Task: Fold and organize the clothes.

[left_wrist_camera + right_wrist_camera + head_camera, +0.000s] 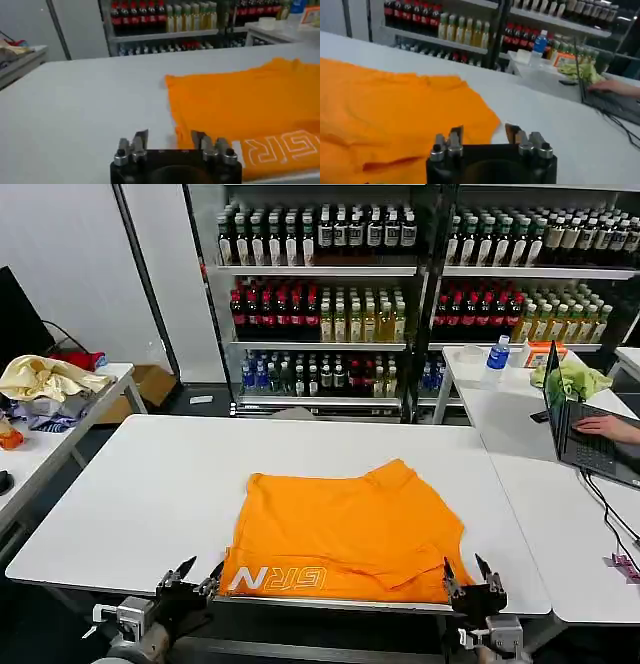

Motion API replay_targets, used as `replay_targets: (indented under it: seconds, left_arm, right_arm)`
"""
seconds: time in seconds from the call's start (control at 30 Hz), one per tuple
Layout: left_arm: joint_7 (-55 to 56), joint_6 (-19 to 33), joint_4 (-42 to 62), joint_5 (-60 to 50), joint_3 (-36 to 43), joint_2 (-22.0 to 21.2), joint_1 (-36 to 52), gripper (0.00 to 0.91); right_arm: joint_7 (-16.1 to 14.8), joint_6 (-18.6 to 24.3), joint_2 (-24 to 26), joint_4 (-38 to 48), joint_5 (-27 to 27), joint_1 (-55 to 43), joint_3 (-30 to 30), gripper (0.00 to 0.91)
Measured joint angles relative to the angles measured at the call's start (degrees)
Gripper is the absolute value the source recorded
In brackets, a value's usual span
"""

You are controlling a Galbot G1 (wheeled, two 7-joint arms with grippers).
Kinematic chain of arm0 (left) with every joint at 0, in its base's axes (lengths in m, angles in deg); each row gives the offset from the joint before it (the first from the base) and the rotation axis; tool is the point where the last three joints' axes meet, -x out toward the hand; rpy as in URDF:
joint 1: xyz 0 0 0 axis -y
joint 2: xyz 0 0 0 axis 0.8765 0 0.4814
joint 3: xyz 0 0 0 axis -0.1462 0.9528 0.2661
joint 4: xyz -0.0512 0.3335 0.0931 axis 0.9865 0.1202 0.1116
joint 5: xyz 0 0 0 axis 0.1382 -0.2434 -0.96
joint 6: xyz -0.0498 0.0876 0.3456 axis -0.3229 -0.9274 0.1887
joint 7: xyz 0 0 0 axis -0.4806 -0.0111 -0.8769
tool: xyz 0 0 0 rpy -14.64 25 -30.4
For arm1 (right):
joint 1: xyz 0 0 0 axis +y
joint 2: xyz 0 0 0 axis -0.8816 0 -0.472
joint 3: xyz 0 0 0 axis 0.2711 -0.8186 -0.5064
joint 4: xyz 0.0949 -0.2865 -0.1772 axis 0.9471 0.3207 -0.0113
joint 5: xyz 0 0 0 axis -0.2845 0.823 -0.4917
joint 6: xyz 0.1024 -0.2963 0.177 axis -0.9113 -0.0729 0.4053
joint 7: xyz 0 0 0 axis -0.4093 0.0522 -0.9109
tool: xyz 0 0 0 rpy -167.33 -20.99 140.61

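one orange shirt (345,529) spread flat on the white table (150,494), toward the near edge, a little right of the middle. folded into a rough rectangle, with a second layer turned over at the near right. white lettering (275,577) along the near left corner of the cloth, right at the table's near edge. far edge of the shirt slightly wavy, well short of the table's far edge.

left gripper (190,572) at the near edge, just beside the shirt's near left corner, fingers spread apart and holding nothing. same gripper (170,141) from the left wrist view: two fingers parted over bare tabletop, with the shirt (245,110) just beyond and to one side, lettering (282,147) close by.

right gripper (466,577) at the near edge too, just off the shirt's near right corner, fingers likewise spread and empty. from the right wrist view, the gripper (485,134) parted in front of the cloth's edge, shirt (390,115) to one side, bare table to the other.

no contact visible between either gripper and the fabric.
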Motion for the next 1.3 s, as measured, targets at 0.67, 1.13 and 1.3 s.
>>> replay_targets:
  seconds: [0.67, 1.13, 1.3]
  left_arm:
    - [3.72, -1.85, 18.66, 6.84, 11.76, 0.54, 25.82, 0.907]
    - [3.93, -0.87, 35.44, 7.05, 21.24, -2.73, 43.44, 0.907]
    - [3.89, -0.34, 39.73, 6.71, 23.62, -3.96, 47.42, 0.907]
  right_arm:
    - [3.17, -4.97, -1.42, 24.87, -8.59, -33.13, -11.83, 0.907]
    - [3.43, -5.31, -5.71, 46.01, -9.62, -51.46, -16.10, 0.907]
    - [3.23, -5.19, -7.17, 52.04, -10.32, -55.54, -16.19, 0.907]
